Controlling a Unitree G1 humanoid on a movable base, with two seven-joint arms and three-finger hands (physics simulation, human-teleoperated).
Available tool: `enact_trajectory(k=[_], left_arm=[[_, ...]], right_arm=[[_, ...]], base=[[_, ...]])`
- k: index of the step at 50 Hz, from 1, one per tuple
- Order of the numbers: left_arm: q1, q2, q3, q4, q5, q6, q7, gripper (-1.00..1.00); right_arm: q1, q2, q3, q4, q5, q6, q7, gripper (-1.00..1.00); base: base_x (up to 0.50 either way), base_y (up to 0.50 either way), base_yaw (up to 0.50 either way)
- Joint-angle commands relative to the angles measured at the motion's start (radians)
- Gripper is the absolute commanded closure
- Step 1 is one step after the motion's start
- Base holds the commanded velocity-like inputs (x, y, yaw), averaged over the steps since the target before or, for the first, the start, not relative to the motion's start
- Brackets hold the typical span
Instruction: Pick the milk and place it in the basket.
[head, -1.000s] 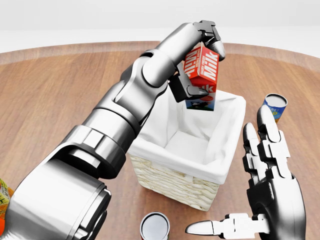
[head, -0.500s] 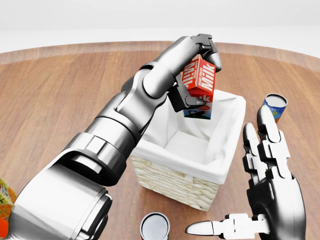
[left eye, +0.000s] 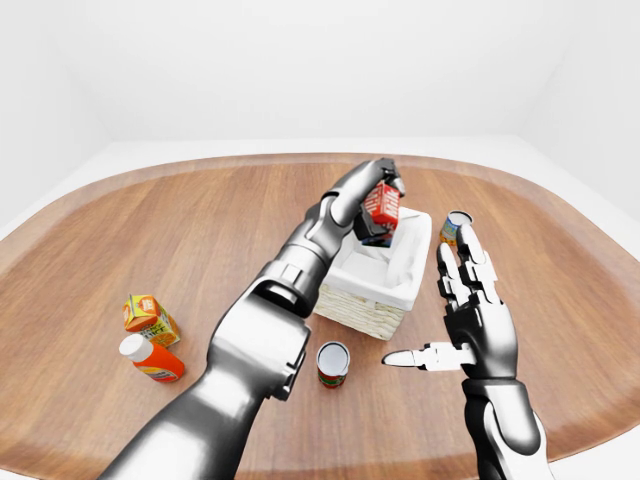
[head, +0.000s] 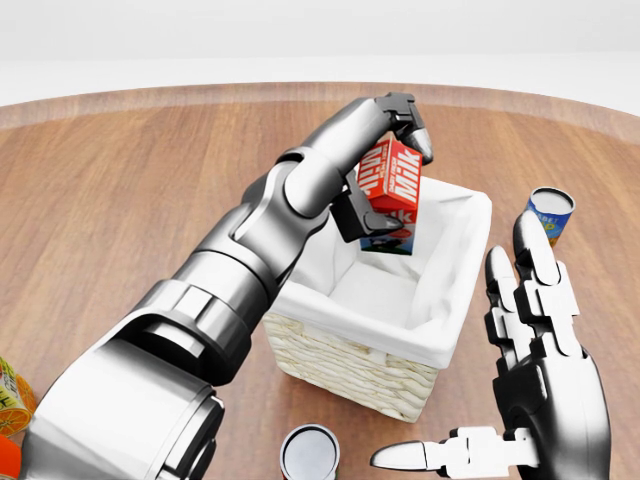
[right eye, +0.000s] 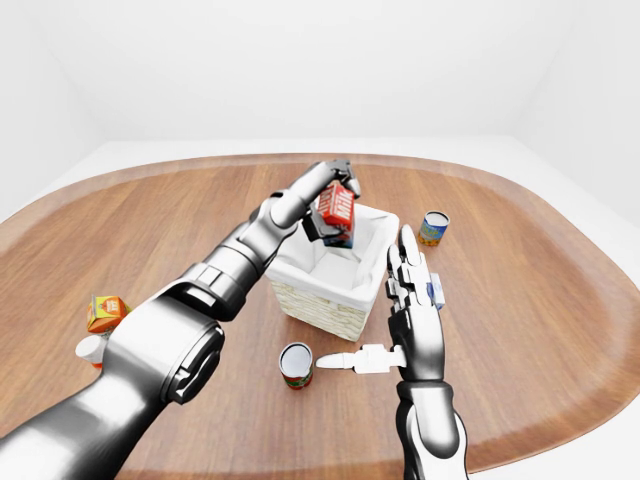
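I see the red and blue milk carton (head: 392, 192) tilted above the open wicker basket with white cloth lining (head: 440, 340), grasped by my left hand (head: 385, 165). My right hand (head: 525, 395) stands at 4 o'clock of the basket, fingers spread, holding nothing. A blue tin can (head: 550, 212) lies at 2 o'clock on the rectangular wooden table (head: 120, 200).

**What stays out of sight**

The left hand (head: 385, 170) covers part of the milk (head: 392, 192); its lower print is too small to read; the head view's bottom edge cuts the can (head: 309, 455); the basket (head: 345, 365) floor is partly hidden behind the forearm.
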Motion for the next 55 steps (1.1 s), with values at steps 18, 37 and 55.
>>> enact_trajectory(k=[18, 37, 55], left_arm=[[0.001, 0.001, 0.061, -0.015, 0.023, 0.0, 0.044, 1.0], [0.009, -0.006, 0.064, -0.002, 0.037, 0.0, 0.066, 1.0], [0.013, -0.015, 0.064, 0.0, 0.05, 0.0, 0.068, 1.0]], right_arm=[[0.004, 0.0, -0.002, -0.005, 0.002, 0.0, 0.003, -1.0], [0.002, 0.0, 0.0, 0.005, 0.001, -0.007, 0.002, -1.0], [0.003, -0.001, 0.001, -0.003, 0.001, 0.0, 0.003, -1.0]], base=[[0.0, 0.0, 0.0], [0.0, 0.0, 0.0], [0.0, 0.0, 0.0]])
